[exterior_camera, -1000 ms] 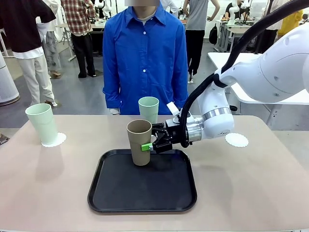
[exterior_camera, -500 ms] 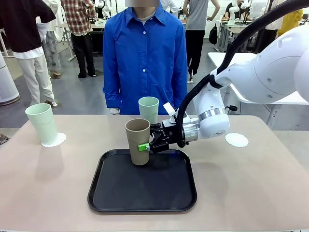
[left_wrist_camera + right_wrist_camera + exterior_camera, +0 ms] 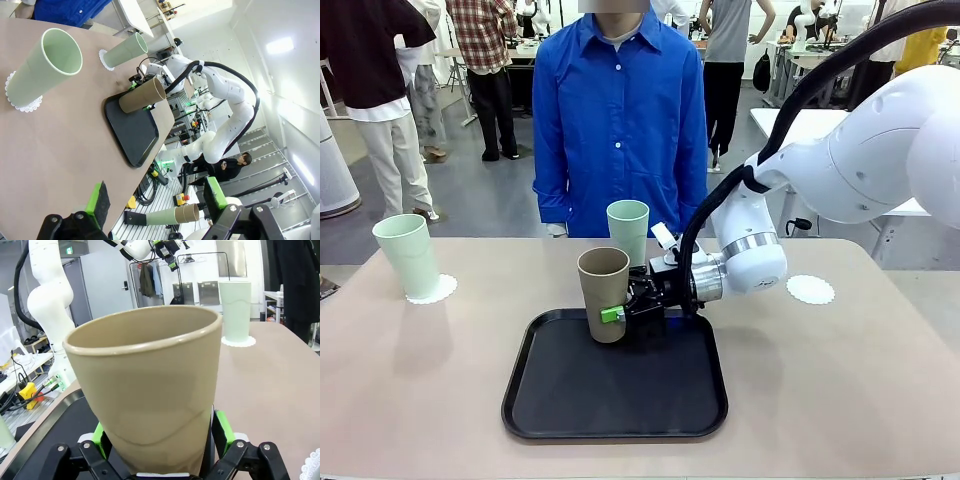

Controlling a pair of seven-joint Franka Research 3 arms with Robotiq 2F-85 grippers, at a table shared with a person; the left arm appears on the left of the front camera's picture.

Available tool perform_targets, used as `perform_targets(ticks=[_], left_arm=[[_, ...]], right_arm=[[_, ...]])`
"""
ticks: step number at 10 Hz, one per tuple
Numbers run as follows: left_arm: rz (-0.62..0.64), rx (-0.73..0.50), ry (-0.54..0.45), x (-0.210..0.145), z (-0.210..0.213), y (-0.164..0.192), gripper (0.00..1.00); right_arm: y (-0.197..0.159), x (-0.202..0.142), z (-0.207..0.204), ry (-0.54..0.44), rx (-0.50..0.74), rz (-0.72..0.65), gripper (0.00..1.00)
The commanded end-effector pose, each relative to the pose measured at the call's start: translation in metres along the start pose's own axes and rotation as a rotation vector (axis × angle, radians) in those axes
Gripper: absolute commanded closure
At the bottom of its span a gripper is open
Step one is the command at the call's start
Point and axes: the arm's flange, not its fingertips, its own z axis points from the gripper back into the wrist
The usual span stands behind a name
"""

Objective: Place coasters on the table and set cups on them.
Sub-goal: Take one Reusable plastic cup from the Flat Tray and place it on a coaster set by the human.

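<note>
From my right wrist, the brown cup's (image 3: 145, 390) base drops below the picture's bottom edge between my jaws, so I cannot tell whether my pads (image 3: 221, 432) touch its wall. In the front view my far finger is hidden behind that cup (image 3: 604, 293).

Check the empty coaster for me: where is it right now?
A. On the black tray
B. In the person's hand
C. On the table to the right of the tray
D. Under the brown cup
C: the bare coaster lies on the table, right of the tray.
</note>
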Motion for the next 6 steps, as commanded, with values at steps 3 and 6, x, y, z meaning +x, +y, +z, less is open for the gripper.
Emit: perform_targets(ticks=[3, 6], left_arm=[[-0.006, -0.009, 0.002, 0.000, 0.004, -0.002, 0.00], [-0.006, -0.009, 0.002, 0.000, 0.004, -0.002, 0.00]], right_arm=[[-0.005, 0.006, -0.001, 0.011, 0.040, 0.031, 0.60], [0.018, 0.036, 0.012, -0.025, 0.050, 0.064, 0.62]])
